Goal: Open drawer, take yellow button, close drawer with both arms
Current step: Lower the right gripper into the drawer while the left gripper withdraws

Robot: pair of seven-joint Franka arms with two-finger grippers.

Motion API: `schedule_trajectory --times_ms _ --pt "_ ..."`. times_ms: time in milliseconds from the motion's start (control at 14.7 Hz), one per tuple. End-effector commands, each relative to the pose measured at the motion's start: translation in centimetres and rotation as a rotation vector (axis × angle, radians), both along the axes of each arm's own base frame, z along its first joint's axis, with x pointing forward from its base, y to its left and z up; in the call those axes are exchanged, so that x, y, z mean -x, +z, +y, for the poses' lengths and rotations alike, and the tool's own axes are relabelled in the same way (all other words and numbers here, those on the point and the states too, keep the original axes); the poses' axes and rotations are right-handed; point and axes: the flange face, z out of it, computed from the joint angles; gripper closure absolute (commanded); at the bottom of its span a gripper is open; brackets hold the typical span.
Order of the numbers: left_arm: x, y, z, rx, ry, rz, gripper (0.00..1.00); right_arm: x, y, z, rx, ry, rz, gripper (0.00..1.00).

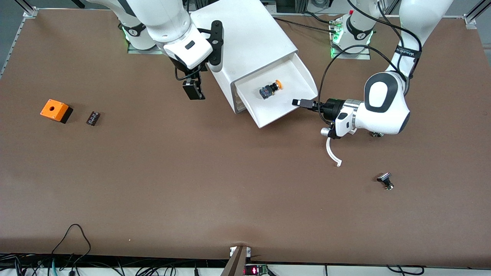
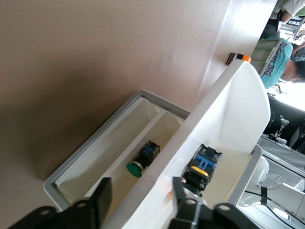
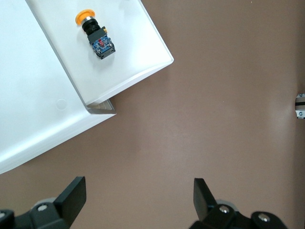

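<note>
The white cabinet (image 1: 249, 38) stands near the robots' bases. Its top drawer (image 1: 284, 109) is pulled out toward the front camera. The button (image 1: 271, 89), orange cap on a black body, lies on its side in the drawer. My left gripper (image 1: 301, 102) is open at the drawer's front wall, toward the left arm's end; in the left wrist view (image 2: 140, 193) that wall (image 2: 224, 114) runs between the fingers and the button (image 2: 202, 167) lies just inside. My right gripper (image 1: 193, 90) is open and empty over the table beside the cabinet. The right wrist view shows the gripper (image 3: 138, 195), the drawer (image 3: 128, 52) and the button (image 3: 95, 36).
An orange box with a hole (image 1: 56, 110) and a small black part (image 1: 93, 118) lie toward the right arm's end. A black-and-silver part (image 1: 385, 181) lies toward the left arm's end. A lower tray holding a green-capped button (image 2: 136, 168) shows under the top drawer.
</note>
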Motion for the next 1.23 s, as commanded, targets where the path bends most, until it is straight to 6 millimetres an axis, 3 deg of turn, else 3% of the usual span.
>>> schedule_trajectory --times_ms 0,137,341,478,614,819,956,1160 --pt "-1.2 3.0 0.8 -0.026 0.020 -0.044 0.00 0.6 1.1 1.6 -0.005 0.052 -0.034 0.00" --pt "-2.4 5.5 3.5 -0.082 0.035 -0.123 0.00 1.6 1.5 3.0 -0.014 0.078 -0.046 0.00" --pt "-3.1 9.9 6.9 -0.281 -0.014 -0.262 0.00 3.0 -0.5 5.8 0.012 0.120 -0.026 0.00" --pt "-2.8 13.0 8.7 -0.472 -0.088 -0.349 0.00 2.9 -2.0 7.6 0.002 0.135 -0.040 0.00" --pt "-2.5 16.2 10.3 -0.645 -0.181 -0.451 0.00 3.0 -5.7 10.6 0.003 0.171 -0.038 0.00" --pt "-2.8 21.1 12.9 -0.854 -0.271 -0.563 0.00 2.1 -9.6 13.8 0.010 0.196 -0.026 0.00" --pt "-3.1 23.3 14.4 -0.919 -0.274 -0.605 0.00 2.1 -10.6 15.1 0.009 0.208 -0.029 0.00" --pt "-2.3 24.6 16.8 -0.931 -0.259 -0.574 0.00 1.1 -11.1 15.8 -0.008 0.221 -0.045 0.00"
